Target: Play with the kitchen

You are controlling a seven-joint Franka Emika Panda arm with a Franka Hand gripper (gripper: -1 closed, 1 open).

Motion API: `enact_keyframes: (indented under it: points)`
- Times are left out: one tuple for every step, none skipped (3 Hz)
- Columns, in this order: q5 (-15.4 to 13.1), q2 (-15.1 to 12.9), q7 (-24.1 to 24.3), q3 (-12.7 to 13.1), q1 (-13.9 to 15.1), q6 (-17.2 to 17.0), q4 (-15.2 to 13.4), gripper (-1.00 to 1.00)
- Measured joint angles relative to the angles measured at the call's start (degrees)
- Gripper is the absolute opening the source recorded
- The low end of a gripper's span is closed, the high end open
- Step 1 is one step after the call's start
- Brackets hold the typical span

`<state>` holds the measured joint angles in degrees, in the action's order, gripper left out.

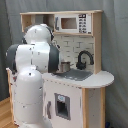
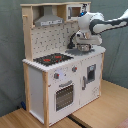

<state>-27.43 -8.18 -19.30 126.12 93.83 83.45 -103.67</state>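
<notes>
On the wooden table (image 2: 95,112) stands the large white and pale-wood toy kitchen (image 2: 60,75), with a black stovetop (image 2: 52,59) marked by red burner rings, a white oven door (image 2: 63,95), a grey hood (image 2: 49,20) and an upper shelf holding a toy microwave (image 1: 72,23). Above the grey sink (image 1: 75,75) with its curved black faucet (image 1: 84,59), the white robot arm's tool (image 2: 82,46) hangs, apparently just over the basin. It is closed.

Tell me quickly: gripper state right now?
Gripper: over the kitchen's sink; closed.
</notes>
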Motion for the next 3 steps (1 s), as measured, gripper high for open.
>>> enact_keyframes:
  points:
    - [-0.45, 2.25, 0.15, -3.17, 0.01, 4.31, -1.11, -1.0]
    - [-0.45, 4.44, 0.15, -7.87, 0.02, 7.04, -2.02, -1.0]
    - [-0.32, 7.53, -0.03, -9.39, 0.0, 11.69, -3.55, -1.0]
